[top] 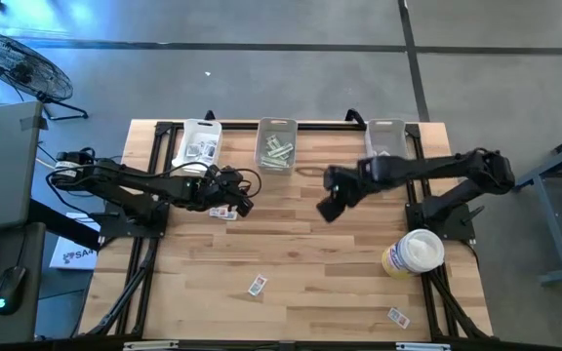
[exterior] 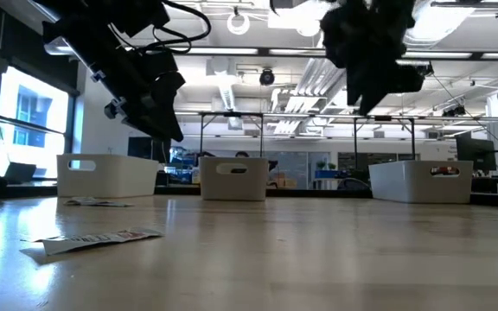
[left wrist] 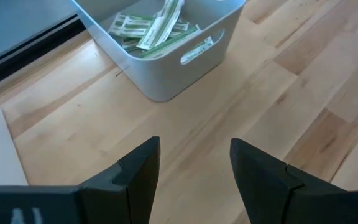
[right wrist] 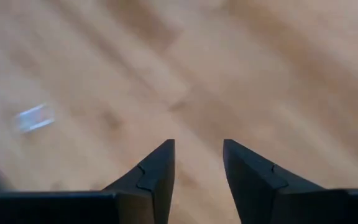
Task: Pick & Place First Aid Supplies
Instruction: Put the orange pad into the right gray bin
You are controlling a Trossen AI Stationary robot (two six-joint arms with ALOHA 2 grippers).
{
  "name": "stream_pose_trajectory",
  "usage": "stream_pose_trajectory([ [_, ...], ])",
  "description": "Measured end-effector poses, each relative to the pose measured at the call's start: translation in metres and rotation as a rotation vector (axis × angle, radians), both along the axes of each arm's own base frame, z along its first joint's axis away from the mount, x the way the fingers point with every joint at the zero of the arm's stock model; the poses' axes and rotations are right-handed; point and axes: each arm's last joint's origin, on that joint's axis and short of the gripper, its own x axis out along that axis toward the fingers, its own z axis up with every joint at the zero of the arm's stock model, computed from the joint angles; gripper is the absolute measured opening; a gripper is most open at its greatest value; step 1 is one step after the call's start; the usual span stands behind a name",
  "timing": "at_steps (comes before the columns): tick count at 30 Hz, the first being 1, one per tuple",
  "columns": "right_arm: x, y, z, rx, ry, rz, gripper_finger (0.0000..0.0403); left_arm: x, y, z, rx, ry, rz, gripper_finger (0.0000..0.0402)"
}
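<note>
Three bins sit in a row along the far edge of the worktop (top: 291, 263), seen from above. The left bin (top: 200, 142) has white packets with dark marks in it, too small to count. The middle bin (top: 277, 144) holds a loose heap of pale green strips (top: 278, 153), and the left wrist view shows that heap (left wrist: 151, 28) up close, strips overlapping so I can't count them; there's a handle slot in the bin wall with strips showing through it. The right bin (top: 386, 137) is partly under the right arm and I can't tell what's inside. Loose on the wood I count three white packets with red and blue marks: one (top: 223, 212) just below the left gripper, one (top: 257, 285) near the front middle, and one (top: 398, 316) at the front right corner. The low view shows a packet (exterior: 93, 241) lying flat close to the camera with red print on it, not readable. The left gripper (top: 230, 190) hovers off the worktop in front of the left and middle bins, jaws spread apart with nothing between them. The right gripper (top: 332, 207) hangs above bare wood right of centre, jaws parted and empty too. One big white-and-yellow round tub (top: 413, 255) stands near the right edge by the right arm's base.
</note>
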Motion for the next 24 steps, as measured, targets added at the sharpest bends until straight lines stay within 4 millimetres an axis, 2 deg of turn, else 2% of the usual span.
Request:
stream_pose_trajectory([
  [3,0.01,0.026,0.0,0.051,-0.069,0.022,0.0123,0.0,0.0,0.0,0.001,-0.001,0.001,0.0192],
  [7,0.023,0.056,-0.012,0.128,-0.081,0.056,0.0106,0.0,0.0,0.0,0.002,-0.002,0.002,0.0192],
  [15,0.05,0.11,-0.039,0.388,0.058,0.188,0.007,0.0,0.0,0.001,0.007,-0.007,0.007,0.0192],
  [19,0.055,0.136,-0.036,0.455,0.111,0.239,0.0058,0.0,0.0,0.001,0.007,-0.007,0.007,0.0192],
  [24,0.044,0.171,-0.031,0.504,0.156,0.32,0.0039,0.0,0.0,0.001,0.008,-0.007,0.007,0.0192],
])
